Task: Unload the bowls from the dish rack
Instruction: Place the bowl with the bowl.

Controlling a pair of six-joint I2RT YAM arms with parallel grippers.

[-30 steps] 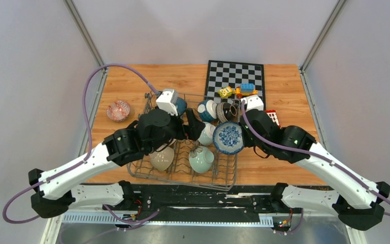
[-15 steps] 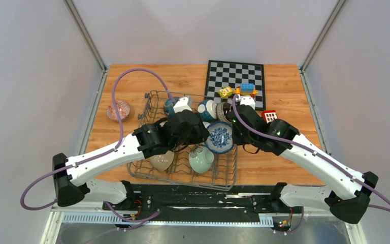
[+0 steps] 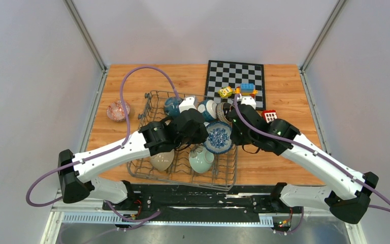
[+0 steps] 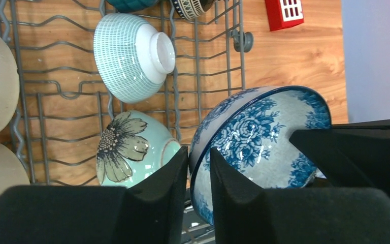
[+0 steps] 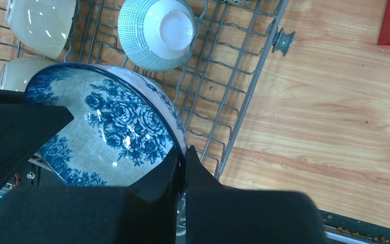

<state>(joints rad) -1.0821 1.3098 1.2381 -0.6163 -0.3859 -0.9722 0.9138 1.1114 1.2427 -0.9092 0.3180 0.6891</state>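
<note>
A blue-and-white floral bowl [image 3: 218, 137] [image 4: 264, 132] [image 5: 106, 127] hangs tilted over the right side of the grey wire dish rack [image 3: 223, 185]. My right gripper [image 5: 183, 152] [image 3: 233, 133] is shut on its right rim. Opposite it, my left gripper [image 4: 199, 152] [image 3: 204, 134] is closing around the rim with one finger inside and one outside. Still in the rack are a celadon flower bowl [image 4: 127, 147] [image 3: 201, 159], a beige bowl [image 3: 161, 160], a green-gridded bowl [image 4: 132, 56] [image 5: 157, 30], a teal-blue bowl [image 3: 172, 105] and a dark striped bowl [image 3: 227, 110].
A small pink patterned bowl [image 3: 118, 110] sits on the wood left of the rack. Behind the rack lies a chessboard [image 3: 235, 76] with toy blocks [image 3: 238, 90]. A red block [image 3: 270, 116] [image 4: 283, 12] lies to the rack's right.
My left arm came down to the floral bowl and its jaws began closing around the rim. The right arm shifted the bowl slightly left.
</note>
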